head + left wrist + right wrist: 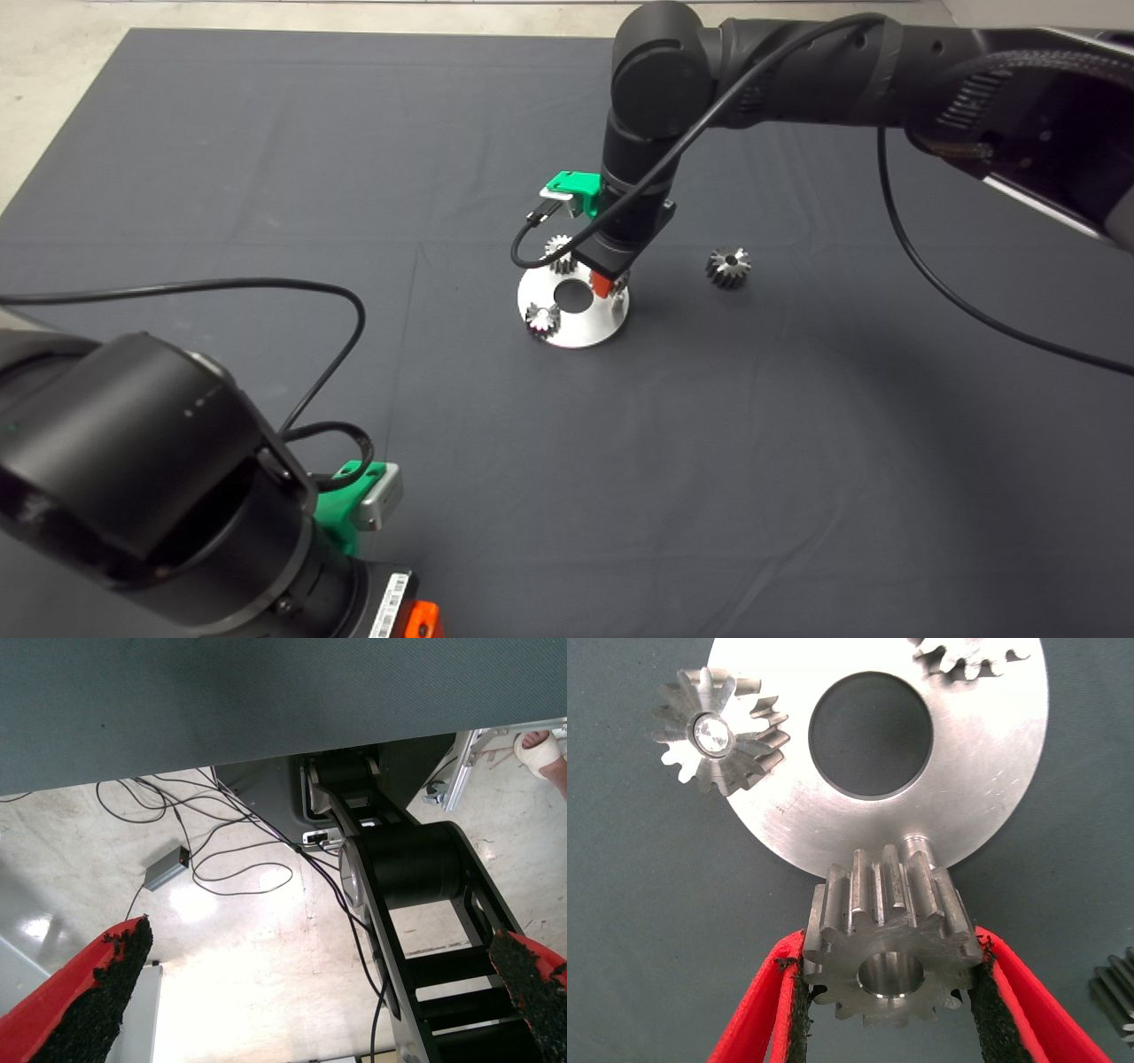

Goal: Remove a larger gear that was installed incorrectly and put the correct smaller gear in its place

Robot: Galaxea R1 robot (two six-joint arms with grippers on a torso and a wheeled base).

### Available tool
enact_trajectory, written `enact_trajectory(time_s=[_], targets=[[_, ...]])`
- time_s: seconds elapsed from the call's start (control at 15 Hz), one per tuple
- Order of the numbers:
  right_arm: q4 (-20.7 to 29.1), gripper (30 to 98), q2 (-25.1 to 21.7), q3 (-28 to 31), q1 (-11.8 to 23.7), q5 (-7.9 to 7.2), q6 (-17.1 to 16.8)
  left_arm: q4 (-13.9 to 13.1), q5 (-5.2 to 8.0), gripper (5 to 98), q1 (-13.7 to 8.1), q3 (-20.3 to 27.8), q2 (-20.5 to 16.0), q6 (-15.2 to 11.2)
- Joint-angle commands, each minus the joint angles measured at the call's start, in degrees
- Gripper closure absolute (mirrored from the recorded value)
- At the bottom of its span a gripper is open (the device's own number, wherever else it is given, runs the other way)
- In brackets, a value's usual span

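Note:
My right gripper (602, 283) hangs over the near-right rim of the round silver plate (580, 332) and is shut on the smaller gear (888, 930), a steel spur gear with short straight teeth. In the right wrist view the gear sits between the black pads (992, 1010), tilted, just beside a bare pin (917, 843) on the plate (992, 771). The larger gear (728, 266), with flared teeth, lies loose on the mat to the right of the plate; its edge (1118, 992) shows in the right wrist view. My left gripper (310, 992) is parked open at the lower left (423, 620).
Two other small gears (559, 249) (541, 317) sit on pins on the plate, around its centre hole (574, 295). The right arm's black cable (532, 239) loops beside the plate. The left wrist view shows floor, cables and a person's foot (542, 753).

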Motion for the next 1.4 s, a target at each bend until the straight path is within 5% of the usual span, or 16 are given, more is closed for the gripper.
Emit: enact_trajectory(time_s=[0.0,1.33], targets=[[1.7,89.0,0.4,0.2,1.2,-7.03,-0.7,-1.2,-0.11,5.4,-0.6,0.8,-0.2,-0.2],[-4.4,89.0,-0.9,0.2,-0.8,-7.33,-1.9,-1.5,-0.11,5.4,-0.6,0.8,-0.2,-0.2]])
